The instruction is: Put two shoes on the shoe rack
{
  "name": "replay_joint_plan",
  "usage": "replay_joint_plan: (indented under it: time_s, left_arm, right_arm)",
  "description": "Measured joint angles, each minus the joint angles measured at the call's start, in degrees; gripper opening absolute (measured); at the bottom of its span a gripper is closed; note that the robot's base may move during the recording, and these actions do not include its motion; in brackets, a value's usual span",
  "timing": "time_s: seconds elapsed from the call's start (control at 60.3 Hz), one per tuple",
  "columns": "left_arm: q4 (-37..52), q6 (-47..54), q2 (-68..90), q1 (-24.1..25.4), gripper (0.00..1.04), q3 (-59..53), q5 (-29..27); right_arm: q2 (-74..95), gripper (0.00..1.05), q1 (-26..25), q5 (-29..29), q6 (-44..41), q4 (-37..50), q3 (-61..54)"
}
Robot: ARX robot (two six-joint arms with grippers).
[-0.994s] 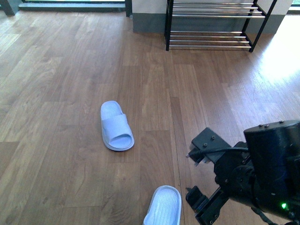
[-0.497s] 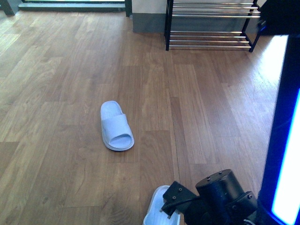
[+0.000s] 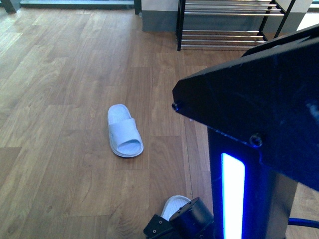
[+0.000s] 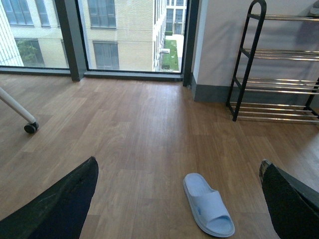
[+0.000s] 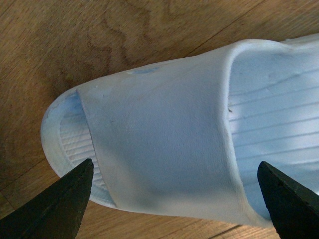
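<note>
A pale blue slide point(image 3: 124, 132) lies on the wood floor in the front view; it also shows in the left wrist view point(image 4: 208, 204). A second pale blue slide point(image 3: 174, 205) lies at the bottom edge, mostly hidden by my right arm point(image 3: 184, 221). In the right wrist view that slide point(image 5: 169, 144) fills the frame, and my right gripper point(image 5: 174, 199) is open just above its strap, one finger on each side. My left gripper point(image 4: 179, 199) is open and empty, high above the floor. The shoe rack point(image 3: 227, 25) stands at the far wall, its lower shelves bare; it also shows in the left wrist view point(image 4: 279, 64). A grey sneaker is partly in view on the rack's top shelf in the left wrist view.
A large black arm part with a blue light point(image 3: 254, 134) blocks the right half of the front view. A white leg on a castor wheel point(image 4: 27, 124) stands on the floor near tall windows point(image 4: 114, 35) in the left wrist view.
My right arm has dropped to the near slide at the bottom edge. A black arm part with a blue light has swung in and now covers the right side of the front view.
</note>
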Motion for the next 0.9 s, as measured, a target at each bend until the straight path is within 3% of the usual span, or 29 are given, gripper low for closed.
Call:
replay_joint_plan:
  time_s: [0.066, 0.116, 0.398, 0.547, 0.663, 0.779, 0.895]
  left_arm:
    - [0.00, 0.00, 0.00, 0.00, 0.95, 0.00, 0.00]
    - [0.00, 0.00, 0.00, 0.00, 0.95, 0.00, 0.00]
    - [0.00, 0.00, 0.00, 0.00, 0.95, 0.00, 0.00]
    - [0.00, 0.00, 0.00, 0.00, 0.95, 0.00, 0.00]
    - [0.00, 0.00, 0.00, 0.00, 0.95, 0.00, 0.00]
    - [0.00, 0.00, 0.00, 0.00, 0.95, 0.00, 0.00]
    - [0.00, 0.00, 0.00, 0.00, 0.95, 0.00, 0.00]
  right_arm:
    - [0.76, 0.95, 0.09, -0.13, -0.22, -1.31, 1.05]
    - [1.38, 0.90, 0.07, -0.09, -0.79, -1.90, 1.79]
    - [2.45, 0.48, -3.04, 1.75, -1.60, -3.93, 4.61]
    - [0.48, 0.21, -11.04, 4.35, -0.24, -5.18, 3.85]
    - [-3.89, 0.02, -19.50, 5.11, 8.83, -7.26, 3.91]
    - [-10.27, 0.02, -25.35, 7.67, 23.63, -6.88, 4.90]
    - [-12.83, 0.02, -24.57, 8.55, 31.98, -6.32, 5.07]
